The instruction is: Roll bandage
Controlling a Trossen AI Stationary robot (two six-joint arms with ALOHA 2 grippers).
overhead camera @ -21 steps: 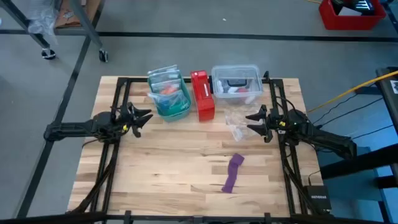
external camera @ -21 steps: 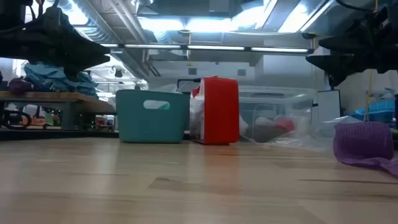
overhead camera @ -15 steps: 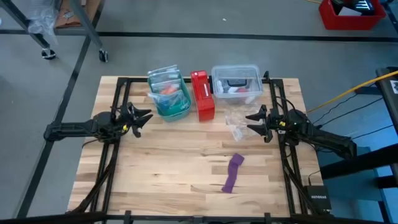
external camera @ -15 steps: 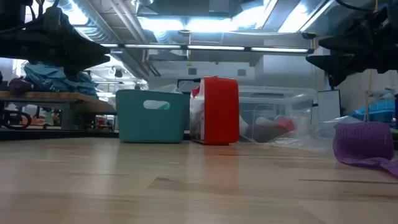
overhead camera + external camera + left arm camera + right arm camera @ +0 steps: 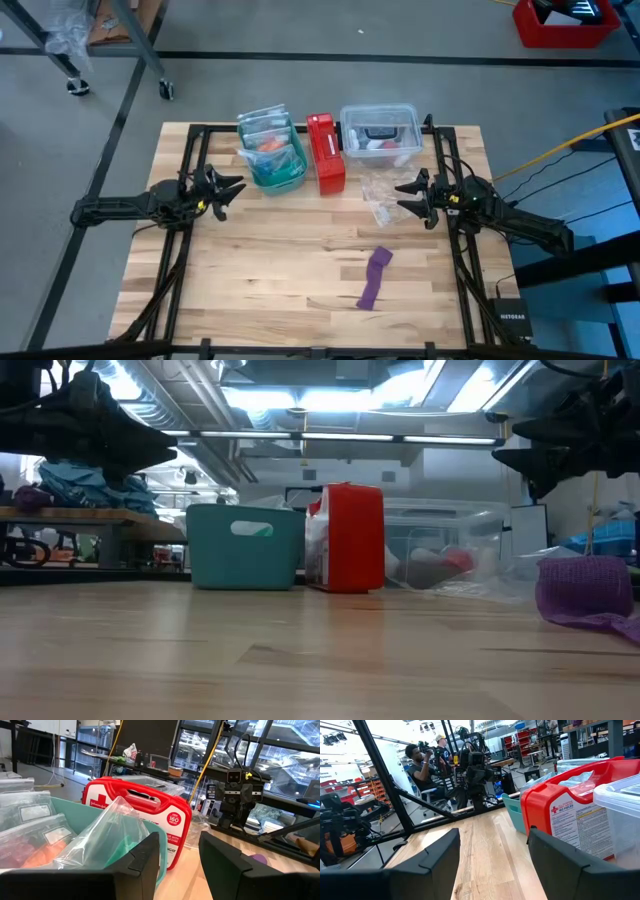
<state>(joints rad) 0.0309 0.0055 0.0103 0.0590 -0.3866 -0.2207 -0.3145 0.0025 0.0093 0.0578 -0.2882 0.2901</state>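
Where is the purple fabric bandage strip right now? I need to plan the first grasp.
In the high view the purple fabric bandage strip lies partly rolled up on the wooden table, near its front right, nearer the right gripper than the red first-aid box.

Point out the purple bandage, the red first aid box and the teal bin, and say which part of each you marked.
purple bandage (image 5: pixel 373 278): high view, middle of the strip.
red first aid box (image 5: pixel 326 152): high view, middle of its top edge.
teal bin (image 5: pixel 246 548): low view, centre of its front wall.

The wooden table carries a teal bin, red box, clear tub and purple bandage.
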